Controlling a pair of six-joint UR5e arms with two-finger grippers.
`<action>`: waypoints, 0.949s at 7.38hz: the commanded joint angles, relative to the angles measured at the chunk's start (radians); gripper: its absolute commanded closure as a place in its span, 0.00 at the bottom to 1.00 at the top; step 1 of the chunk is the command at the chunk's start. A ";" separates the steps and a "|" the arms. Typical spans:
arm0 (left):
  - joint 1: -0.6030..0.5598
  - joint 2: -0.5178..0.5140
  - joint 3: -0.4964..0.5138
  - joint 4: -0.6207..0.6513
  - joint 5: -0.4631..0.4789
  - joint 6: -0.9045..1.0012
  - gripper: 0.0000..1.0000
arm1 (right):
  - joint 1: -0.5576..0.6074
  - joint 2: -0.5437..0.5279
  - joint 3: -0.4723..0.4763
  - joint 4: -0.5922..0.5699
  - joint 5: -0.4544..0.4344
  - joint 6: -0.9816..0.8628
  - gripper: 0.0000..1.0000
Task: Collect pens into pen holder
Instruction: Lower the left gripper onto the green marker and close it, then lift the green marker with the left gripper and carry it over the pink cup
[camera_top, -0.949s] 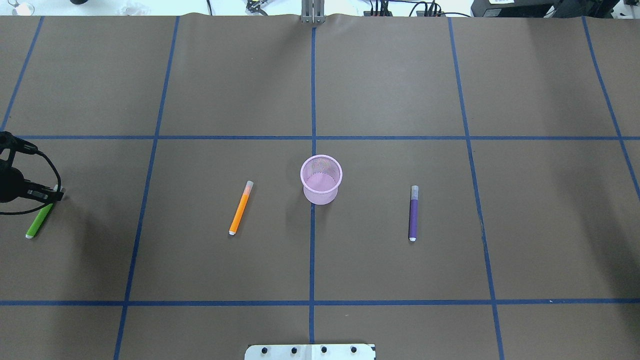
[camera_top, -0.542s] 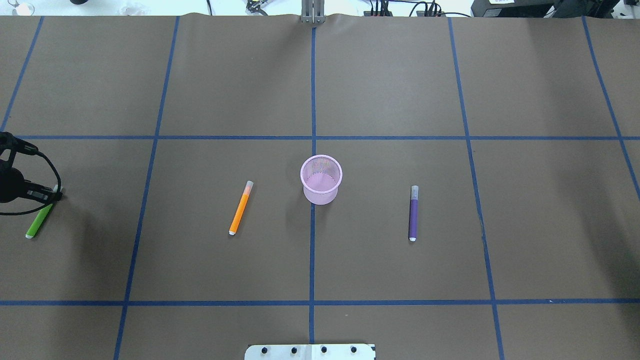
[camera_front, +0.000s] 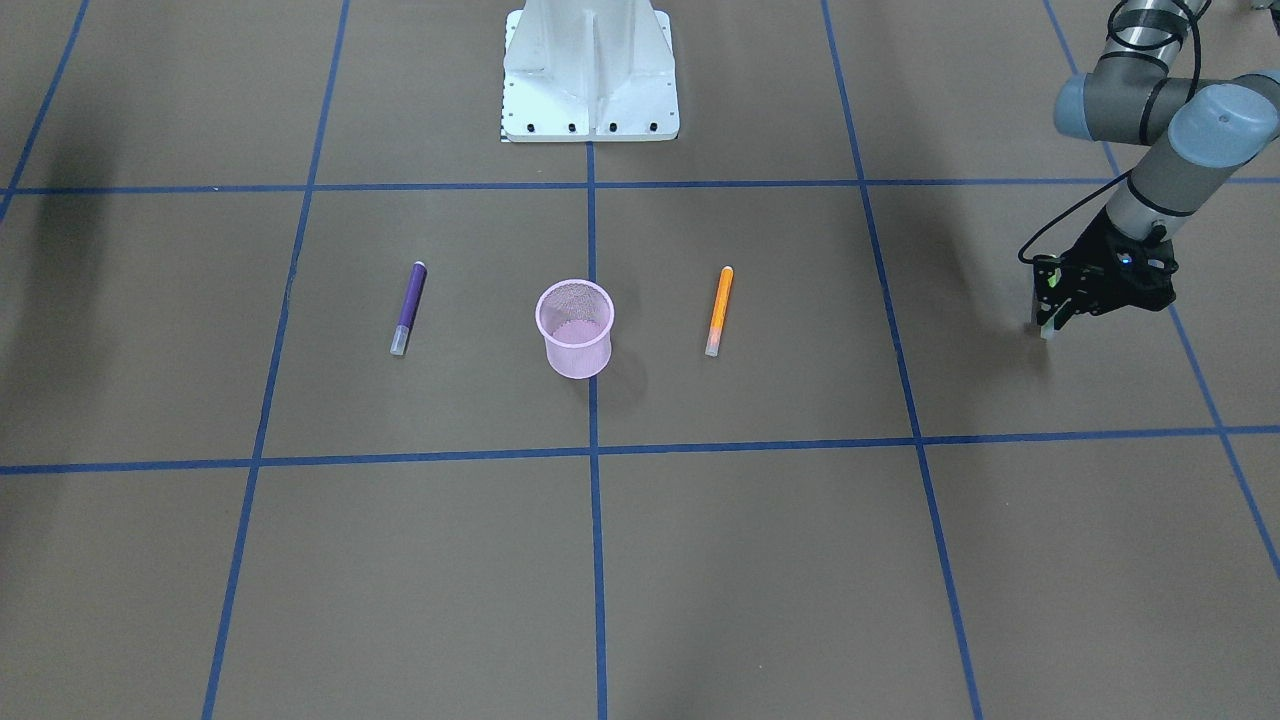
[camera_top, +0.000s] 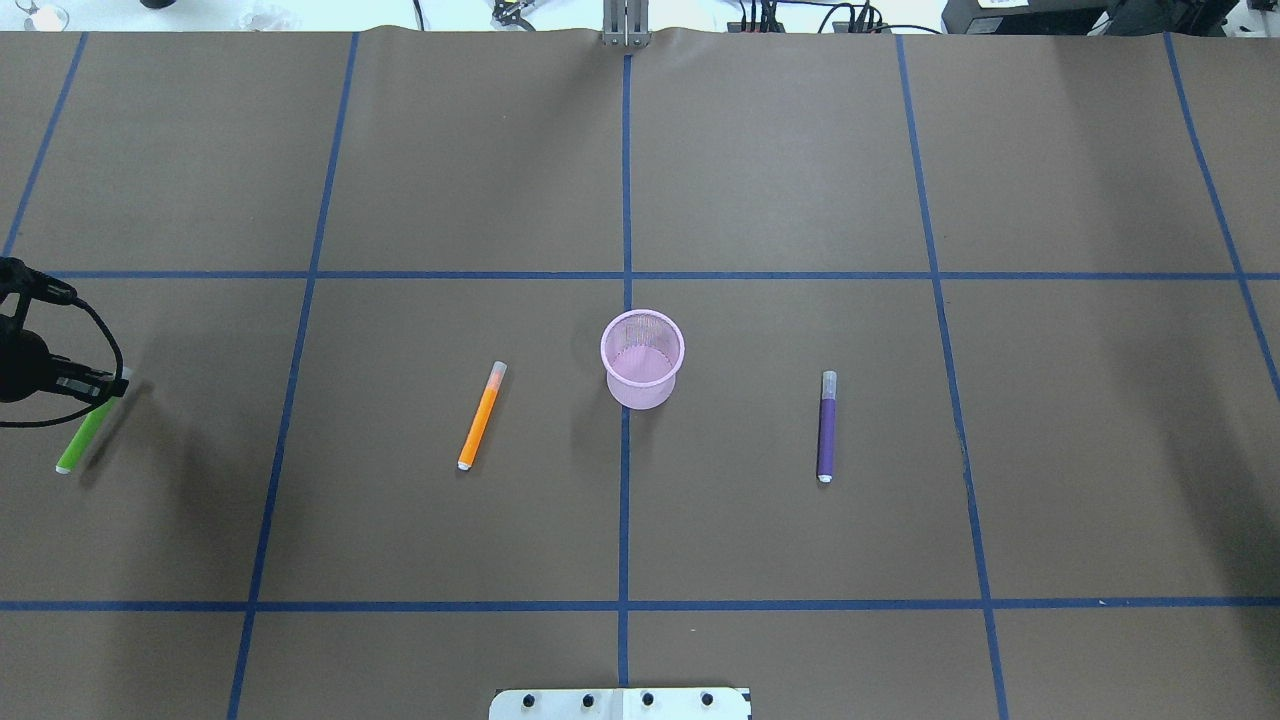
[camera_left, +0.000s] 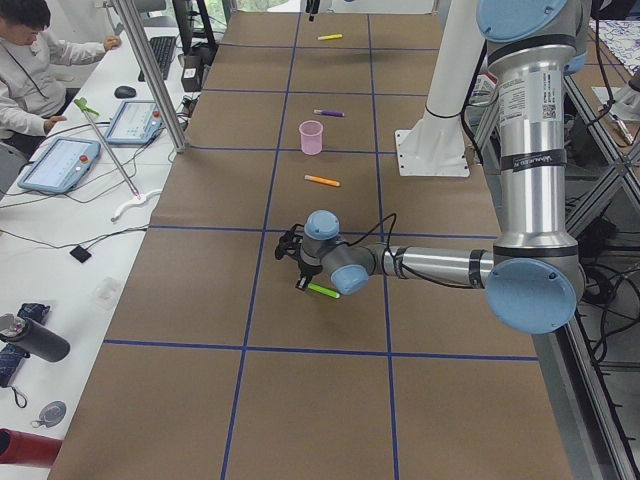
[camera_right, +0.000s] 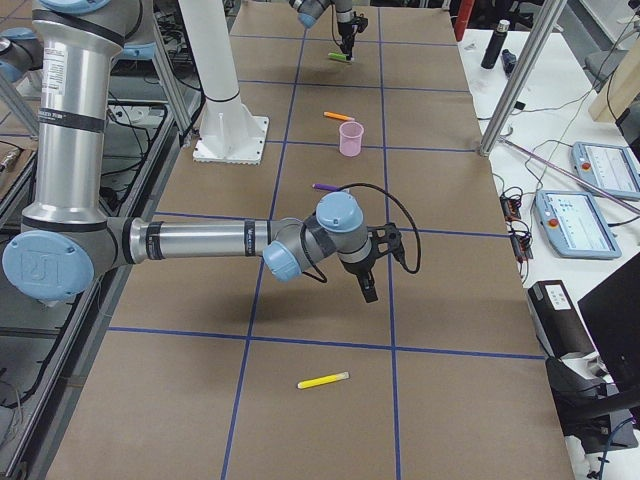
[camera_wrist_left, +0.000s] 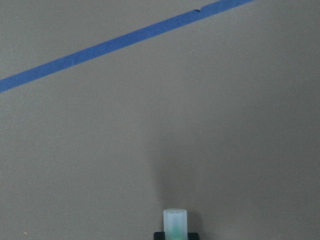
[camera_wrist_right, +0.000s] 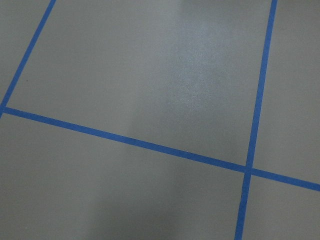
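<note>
One brown table (camera_top: 800, 150) with a blue tape grid. Two arms over it: the left arm (camera_left: 440, 265) reaches low, far to the robot's left of the pen holder (camera_top: 642, 358). The right arm (camera_right: 200, 240) stretches out on the holder's other side. Pen holder stands upright on a tape line, mid-table.

Left gripper (camera_top: 105, 386) points down, well apart from the holder, fingers clamped on the pale capped end of the green pen (camera_top: 82, 442). In the wrist view that cap pokes out between them. The pen's body slants from the fingers toward the robot with its shadow offset beside it, so the free end looks off the table.

Right gripper (camera_right: 368, 290) hangs over bare table beyond the purple pen (camera_top: 827, 427). It shows only in a side view, so cannot tell if its fingers are apart or together.

Purple pen lies flat near the holder on the robot's right, orange pen (camera_top: 481, 417) flat near it on the robot's left. Yellow pen (camera_right: 323, 381) lies flat, farthest from the holder on the right, past the right gripper.
</note>
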 joint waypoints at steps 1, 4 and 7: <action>-0.019 -0.015 -0.122 -0.002 -0.021 -0.008 1.00 | 0.000 0.000 0.000 0.001 0.003 0.005 0.01; -0.014 -0.282 -0.118 -0.005 0.007 -0.087 1.00 | -0.003 0.011 0.000 0.076 0.005 0.007 0.01; 0.024 -0.518 -0.109 -0.111 0.053 -0.178 1.00 | -0.012 0.011 -0.002 0.092 0.006 0.004 0.01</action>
